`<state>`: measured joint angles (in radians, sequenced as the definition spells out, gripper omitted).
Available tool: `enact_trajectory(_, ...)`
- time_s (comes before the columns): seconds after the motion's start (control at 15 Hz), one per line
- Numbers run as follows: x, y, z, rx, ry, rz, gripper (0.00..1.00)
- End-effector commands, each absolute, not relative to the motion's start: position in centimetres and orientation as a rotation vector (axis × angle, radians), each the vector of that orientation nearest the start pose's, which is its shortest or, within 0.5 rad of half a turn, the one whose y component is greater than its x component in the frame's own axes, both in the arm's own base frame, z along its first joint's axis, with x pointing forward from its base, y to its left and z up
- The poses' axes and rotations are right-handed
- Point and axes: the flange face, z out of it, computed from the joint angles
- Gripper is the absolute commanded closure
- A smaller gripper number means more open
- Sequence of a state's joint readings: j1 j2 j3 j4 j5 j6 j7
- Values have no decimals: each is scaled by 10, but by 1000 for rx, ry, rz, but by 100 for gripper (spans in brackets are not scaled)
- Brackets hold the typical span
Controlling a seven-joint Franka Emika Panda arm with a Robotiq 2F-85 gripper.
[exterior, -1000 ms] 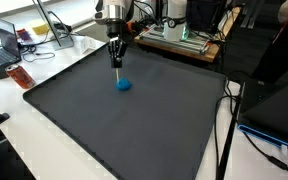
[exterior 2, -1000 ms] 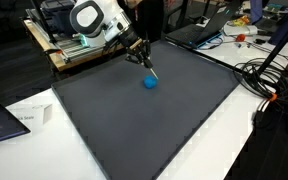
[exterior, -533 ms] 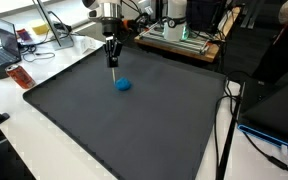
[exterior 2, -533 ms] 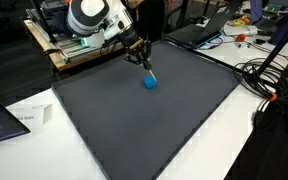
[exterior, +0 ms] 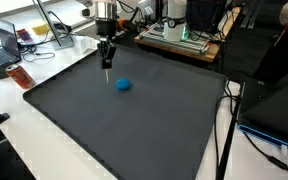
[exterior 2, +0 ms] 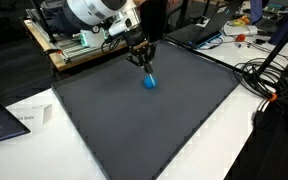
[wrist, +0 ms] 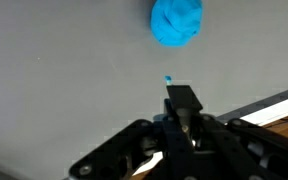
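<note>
Gripper (exterior: 106, 50) hangs over the far part of the mat (exterior: 134, 130). Jaws are pinched tight on a thin stick (exterior: 107, 63) pointing down, nothing else in the grip.

Blob (exterior: 124, 84), small & blue, sits on the mat and in an exterior view it's to the right of the stick, plainly apart from it. In an exterior view the gripper (exterior 2: 144, 58) lines up right above the blob (exterior 2: 150, 82), so stick & blob look close there. I take that as camera angle only.

Wrist view: blob (wrist: 176, 20) is at the top edge, straight ahead of the jaws. The stick's blue tip (wrist: 168, 79) is short of it w/ bare mat between.

My read: mid-step, stick seems held off the surface, tip not on the blob. Next move, I'd judge, calls for a small shift toward the blob, then a slow drop. Grip has to stay firm so the stick doesn't slip or tilt.
</note>
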<state>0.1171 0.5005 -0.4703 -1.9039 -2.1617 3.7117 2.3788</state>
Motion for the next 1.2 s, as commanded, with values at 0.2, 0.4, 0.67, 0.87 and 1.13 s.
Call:
enact_trajectory(0.2, 562, -45, 301, -2926, 443, -482, 97)
enact_trajectory(0.4, 570, -39, 309, -2959, 399, -454, 97)
enact_trajectory(0.67, 575, -28, 315, -3050, 356, -433, 97)
enact_trajectory(0.87, 576, -16, 315, -3095, 336, -380, 97)
enact_trajectory(1.13, 576, -1, 303, -3119, 360, -279, 97)
